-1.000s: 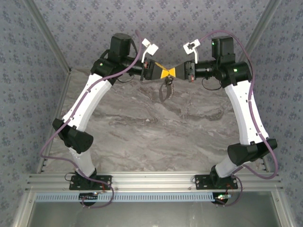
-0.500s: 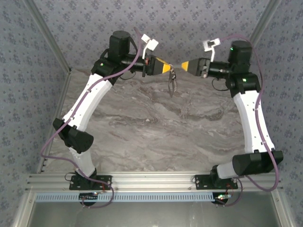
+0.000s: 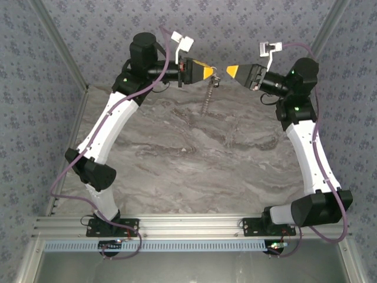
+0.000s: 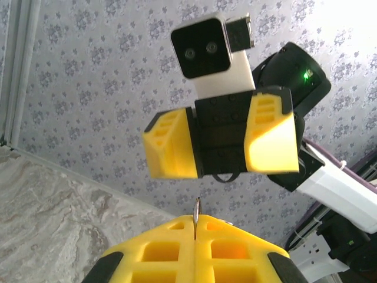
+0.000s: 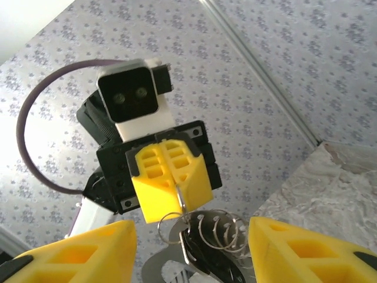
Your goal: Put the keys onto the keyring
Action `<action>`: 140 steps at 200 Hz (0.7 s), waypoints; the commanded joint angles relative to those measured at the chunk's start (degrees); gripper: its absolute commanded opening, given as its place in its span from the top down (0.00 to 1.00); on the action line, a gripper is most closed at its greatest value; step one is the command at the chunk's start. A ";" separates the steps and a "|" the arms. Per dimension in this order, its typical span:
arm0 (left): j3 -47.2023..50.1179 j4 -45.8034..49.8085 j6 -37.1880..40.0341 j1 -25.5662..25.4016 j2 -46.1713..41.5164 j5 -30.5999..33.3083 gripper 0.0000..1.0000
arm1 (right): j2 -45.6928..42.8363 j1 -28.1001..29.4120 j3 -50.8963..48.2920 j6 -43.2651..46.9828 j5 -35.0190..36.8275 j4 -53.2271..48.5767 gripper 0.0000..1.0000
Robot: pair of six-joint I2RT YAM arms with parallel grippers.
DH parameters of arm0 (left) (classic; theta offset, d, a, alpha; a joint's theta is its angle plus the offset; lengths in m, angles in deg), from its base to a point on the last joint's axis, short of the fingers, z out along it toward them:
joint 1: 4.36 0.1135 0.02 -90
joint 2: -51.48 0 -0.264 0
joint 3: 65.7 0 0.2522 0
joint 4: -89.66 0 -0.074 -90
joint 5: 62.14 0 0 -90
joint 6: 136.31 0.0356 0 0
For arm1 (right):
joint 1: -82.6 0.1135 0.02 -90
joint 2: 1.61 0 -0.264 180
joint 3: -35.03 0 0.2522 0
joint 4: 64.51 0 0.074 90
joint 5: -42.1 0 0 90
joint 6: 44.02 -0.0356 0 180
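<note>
**Right gripper backs off; left gripper keeps the keyring**

Right gripper (image 3: 230, 71) has pulled back from the left gripper (image 3: 210, 73) since a second ago. Tips met then; now there is a clear gap between them. Right arm has swung out toward its own side. Left gripper sits slightly higher than before.

Right gripper: jaws were pressed together a second ago and now stand roughly half apart, with nothing between them. Left wrist view shows its two yellow fingers (image 4: 172, 144) spread either side of the black palm block, empty. A green light (image 3: 291, 72) glows on that arm's wrist housing.

Left gripper: jaws fully together, pinching the keyring (image 3: 207, 97). In the left wrist view a thin metal edge stands up out of the seam between the yellow pads (image 4: 177, 231).

Right wrist view, same pinch seen from the front:
- Ring wire is caught at the tip of the closed fingers.
- Several wire loops (image 5: 221, 227) fan out just beneath it.
- Dark key piece (image 5: 203, 262) hangs among the loops, cut off by the lower frame edge.
- A pale flat metal piece (image 5: 162, 266) sits just beside it; what it is I cannot tell.

Top view: keyring hangs as a thin grey strand from the left fingertips, tilted a little toward the left arm's side. It is over the far part of the marbled tabletop (image 3: 177, 153). Whether its lower end touches the surface, cannot tell.
</note>
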 commanded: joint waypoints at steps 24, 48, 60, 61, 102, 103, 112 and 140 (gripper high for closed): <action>-3.59 -5.12 -2.46 -0.21 -3.54 1.25 1.00 | -1.41 3.52 -1.89 -0.95 1.24 3.86 0.45; -4.25 -5.13 -2.63 -0.29 -3.48 1.22 1.00 | -0.98 5.78 -2.22 -0.34 1.60 3.48 0.45; -4.34 -5.18 -2.71 -0.30 -3.48 1.26 1.00 | -0.70 6.58 -2.05 -0.05 1.87 3.35 0.45; -4.39 -5.18 -2.71 -0.27 -3.48 1.23 1.00 | -0.70 6.66 -2.05 -0.04 1.88 3.35 0.45; -4.34 -4.70 -2.29 -0.17 -3.79 1.43 1.00 | -0.08 7.64 -1.36 0.11 2.17 2.94 0.61; -4.34 -4.67 -2.29 -0.16 -3.76 1.49 1.00 | -0.08 7.68 -1.35 0.08 2.16 2.92 0.62; -4.27 -4.48 -2.12 -0.23 -3.80 1.62 1.00 | -0.14 7.70 -1.25 0.19 2.02 2.66 0.69; -4.08 -3.66 -1.38 -0.16 -4.09 2.37 1.00 | -0.26 7.40 -1.18 0.59 1.45 1.54 0.91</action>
